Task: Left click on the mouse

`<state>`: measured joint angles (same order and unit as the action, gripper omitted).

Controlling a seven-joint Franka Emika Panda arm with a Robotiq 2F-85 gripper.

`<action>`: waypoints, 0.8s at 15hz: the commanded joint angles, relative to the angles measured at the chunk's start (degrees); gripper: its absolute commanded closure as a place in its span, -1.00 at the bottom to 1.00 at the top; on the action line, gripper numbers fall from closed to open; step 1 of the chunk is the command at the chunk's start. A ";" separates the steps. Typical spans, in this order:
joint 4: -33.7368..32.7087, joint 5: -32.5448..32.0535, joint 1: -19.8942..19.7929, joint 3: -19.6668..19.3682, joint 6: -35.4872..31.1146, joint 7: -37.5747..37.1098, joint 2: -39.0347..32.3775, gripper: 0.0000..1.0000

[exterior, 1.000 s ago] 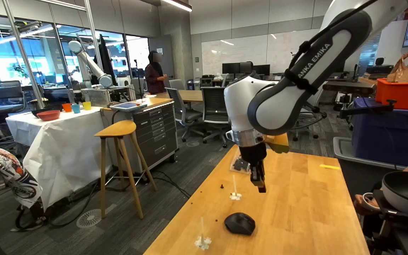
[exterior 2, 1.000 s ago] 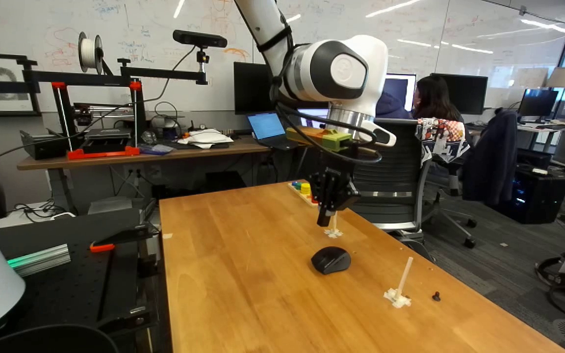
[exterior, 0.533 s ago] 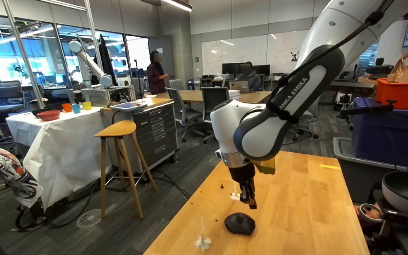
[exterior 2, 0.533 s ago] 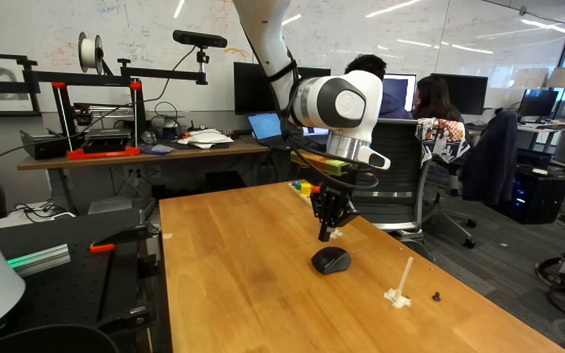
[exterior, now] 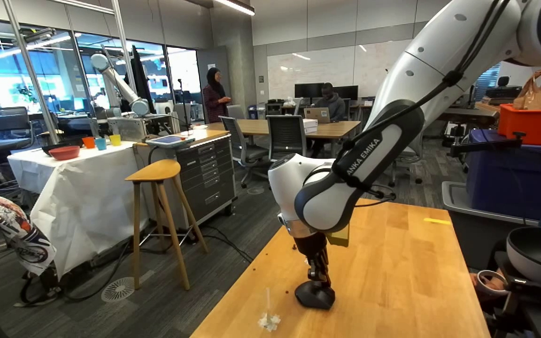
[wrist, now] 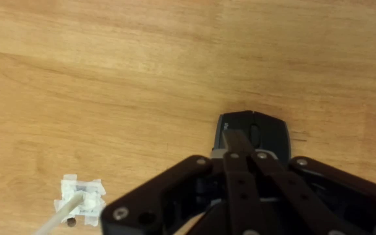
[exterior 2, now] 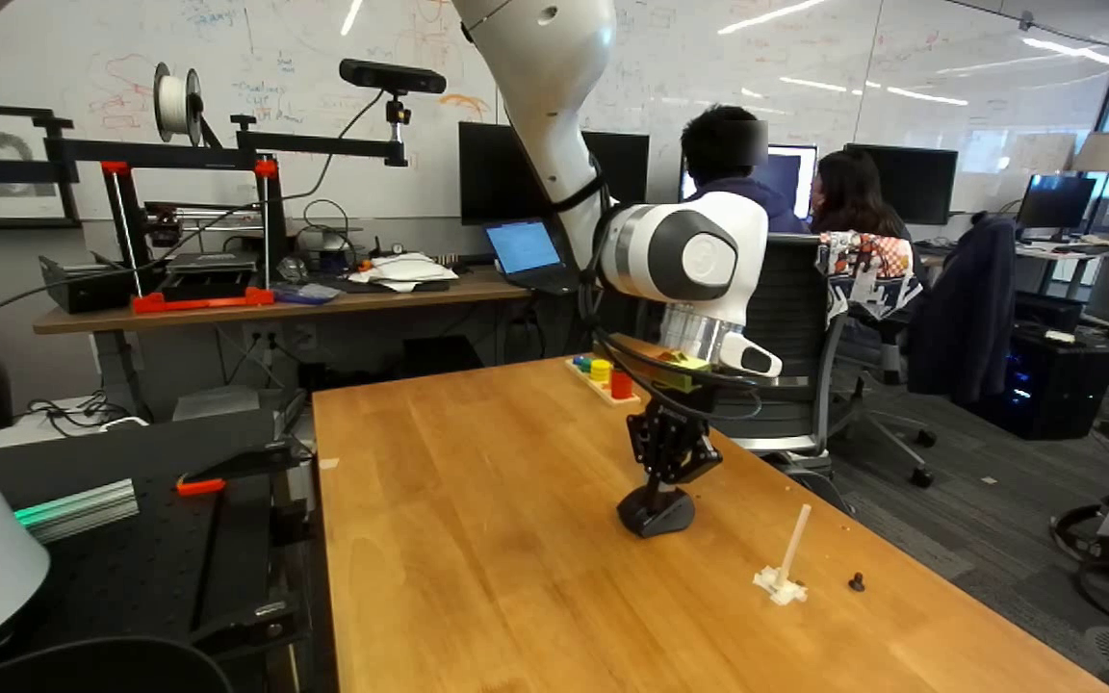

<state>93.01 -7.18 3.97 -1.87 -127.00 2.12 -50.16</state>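
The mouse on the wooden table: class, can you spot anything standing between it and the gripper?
Nothing visible stands between them: the gripper appears to touch the top of the mouse in both exterior views. A white stick taped to the table stands apart from both.

The white arm [exterior: 385, 141] has dark trim [exterior: 412, 124], black cables [exterior: 452, 77], "ANKA EMIKA" lettering [exterior: 363, 157]; screws [wrist: 120, 213] stud the black pincer [wrist: 238, 142].
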 commanded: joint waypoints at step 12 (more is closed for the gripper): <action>9.01 6.23 -1.84 7.01 7.12 3.87 16.74 0.93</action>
<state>94.82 -3.70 3.63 2.97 -122.37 3.67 -43.22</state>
